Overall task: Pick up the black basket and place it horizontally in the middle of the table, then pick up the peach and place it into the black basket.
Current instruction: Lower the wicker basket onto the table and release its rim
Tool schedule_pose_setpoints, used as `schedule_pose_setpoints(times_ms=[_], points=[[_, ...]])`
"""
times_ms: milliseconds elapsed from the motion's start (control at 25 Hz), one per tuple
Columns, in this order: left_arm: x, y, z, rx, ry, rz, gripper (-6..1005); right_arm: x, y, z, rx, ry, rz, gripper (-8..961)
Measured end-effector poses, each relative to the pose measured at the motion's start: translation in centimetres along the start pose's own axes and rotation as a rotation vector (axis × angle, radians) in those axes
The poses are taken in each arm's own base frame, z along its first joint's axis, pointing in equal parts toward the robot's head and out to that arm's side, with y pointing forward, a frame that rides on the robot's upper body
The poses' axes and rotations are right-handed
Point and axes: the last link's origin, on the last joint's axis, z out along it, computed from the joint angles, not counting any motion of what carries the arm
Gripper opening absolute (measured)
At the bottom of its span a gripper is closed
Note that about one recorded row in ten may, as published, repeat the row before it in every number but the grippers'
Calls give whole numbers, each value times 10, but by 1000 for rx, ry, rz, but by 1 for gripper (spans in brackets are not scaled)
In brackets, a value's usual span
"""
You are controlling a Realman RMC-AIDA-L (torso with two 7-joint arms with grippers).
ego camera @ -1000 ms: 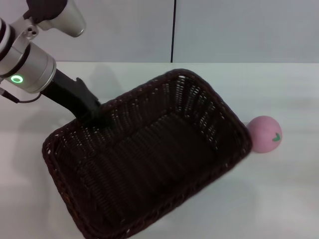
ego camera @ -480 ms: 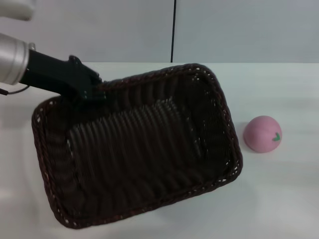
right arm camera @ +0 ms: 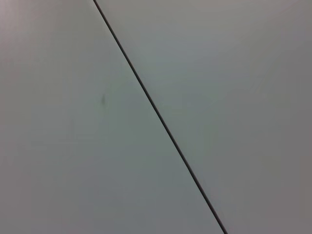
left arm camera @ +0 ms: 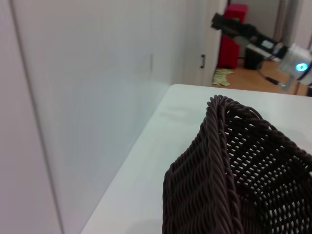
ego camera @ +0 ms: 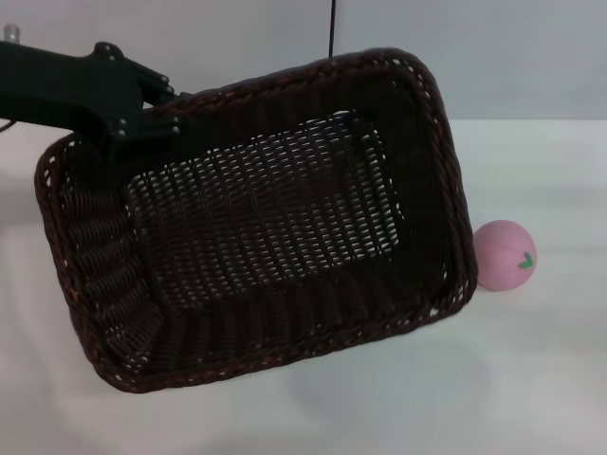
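Note:
The black basket [ego camera: 256, 218] hangs lifted and tilted above the white table [ego camera: 531, 379], its open side facing the head camera, filling most of that view. My left gripper [ego camera: 142, 118] is shut on the basket's braided rim at its far left corner. The basket's rim and open-weave wall also show in the left wrist view [left arm camera: 219, 175]. The pink peach [ego camera: 505, 254] lies on the table at the right, just beside the basket's right edge, partly behind it. My right gripper shows in no view of its own; the right arm [left arm camera: 258, 41] is seen far off in the left wrist view.
A grey panelled wall [ego camera: 531, 57] stands behind the table, with a dark vertical seam. The right wrist view shows only the wall and its seam [right arm camera: 161, 119]. White table surface lies below and to the right of the basket.
My left gripper has raised the basket off the table and swung it, turning it from diagonal toward level and tilting its opening toward the camera. The peach has stayed in place.

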Motion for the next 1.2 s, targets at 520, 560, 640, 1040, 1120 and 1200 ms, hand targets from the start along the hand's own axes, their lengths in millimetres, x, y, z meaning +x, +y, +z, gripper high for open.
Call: schedule_pose_setpoints(times_ms=[520, 560, 640, 1040, 1120, 1200], points=[[29, 1, 19, -149, -151, 171, 186, 4, 0, -8, 16, 13, 11, 573], [29, 2, 26, -162, -179, 182, 186, 4, -1, -9, 18, 14, 11, 574], [30, 3, 30, -170, -191, 189, 186, 4, -1, -10, 19, 15, 12, 575], [33, 4, 50, -195, -205, 222, 187, 6, -1, -13, 28, 25, 18, 580], [32, 3, 53, -192, -202, 221, 187, 6, -2, -13, 29, 25, 18, 581], [31, 2, 55, -190, -198, 220, 187, 6, -2, -14, 30, 26, 18, 582]])
